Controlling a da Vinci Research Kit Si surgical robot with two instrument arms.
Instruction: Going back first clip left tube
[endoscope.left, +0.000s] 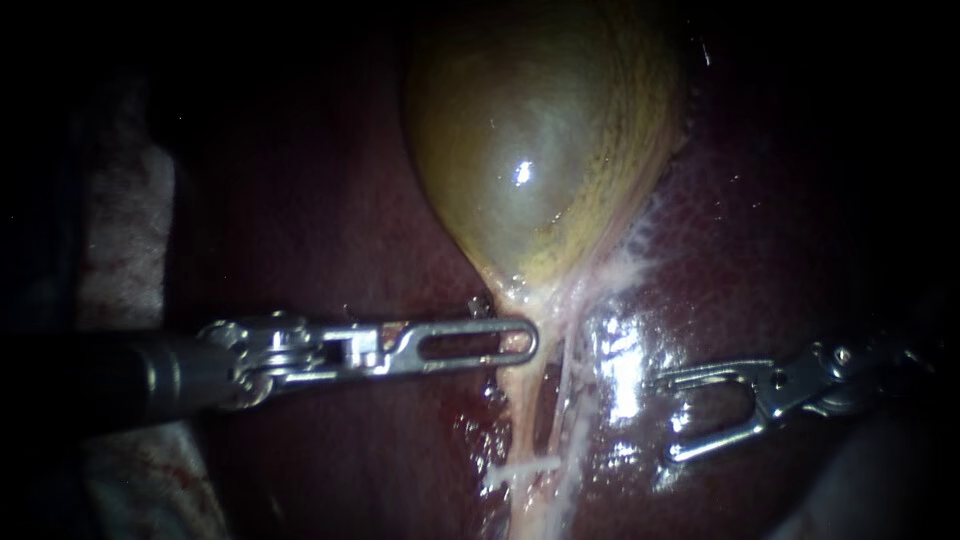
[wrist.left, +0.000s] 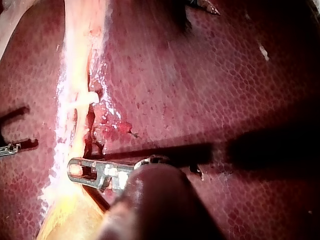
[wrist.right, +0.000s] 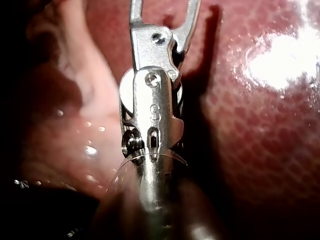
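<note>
The gallbladder (endoscope.left: 540, 150) sits at the top middle of the endoscope view. It lies on the liver (endoscope.left: 780, 230), which spreads out on both sides of it. Below the gallbladder a thin tube (endoscope.left: 520, 410) runs straight down. A small clip (endoscope.left: 520, 467) lies across the tube, low down. The left instrument (endoscope.left: 525, 342) comes in from the left. Its tip lies over the top of the tube, just under the gallbladder and above the clip. The right instrument (endoscope.left: 668, 418) comes in from the right. Its tip sits over the liver, to the right of the tube and apart from it, with a gap between its two jaws.
</note>
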